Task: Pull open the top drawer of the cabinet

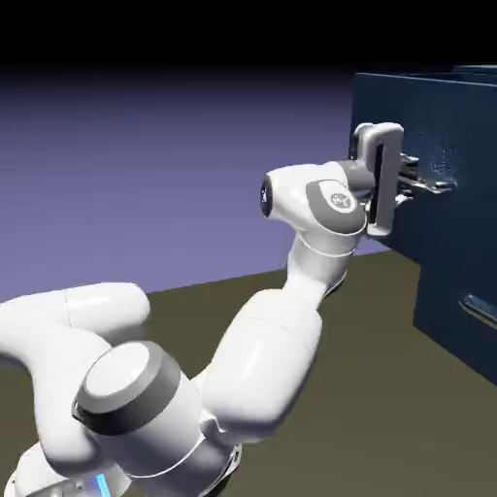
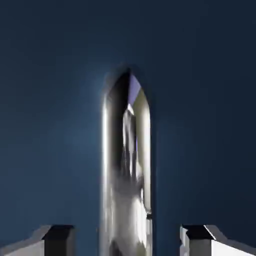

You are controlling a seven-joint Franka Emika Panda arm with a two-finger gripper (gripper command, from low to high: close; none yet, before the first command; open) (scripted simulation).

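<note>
Currently: drawer out, fingers released around its handle

Here the drawer [image 1: 437,228] stands forward of the lower front [image 1: 442,330] of the cabinet [image 1: 476,69], its left edge reaching well past the lower one in the exterior view. Drawer position: open, upper part of the cabinet, at the exterior view's right. How deep it is open: cannot tell.

Fingers [image 2: 59,241]: released, spread wide, one on each side of the handle [image 2: 125,200]. In the hand view, blue drawer face shows between each finger and the bar; neither finger touches it there, and nothing is grasped.

Handle: silver, glossy, rounded at its far end, with bright and dark streaks and a violet patch reflected near the tip. It runs up the middle of the hand view from the bottom edge.

Arm [image 1: 262,364]: white, rising from the exterior view's lower left above the dark worktop [image 1: 374,388]. The hand [image 1: 385,180] is close to the drawer face, fingers pointing at it.

Lower handle [image 1: 479,311]: silver bar on the lower front, near the exterior view's right edge, well apart from the fingers.
</note>
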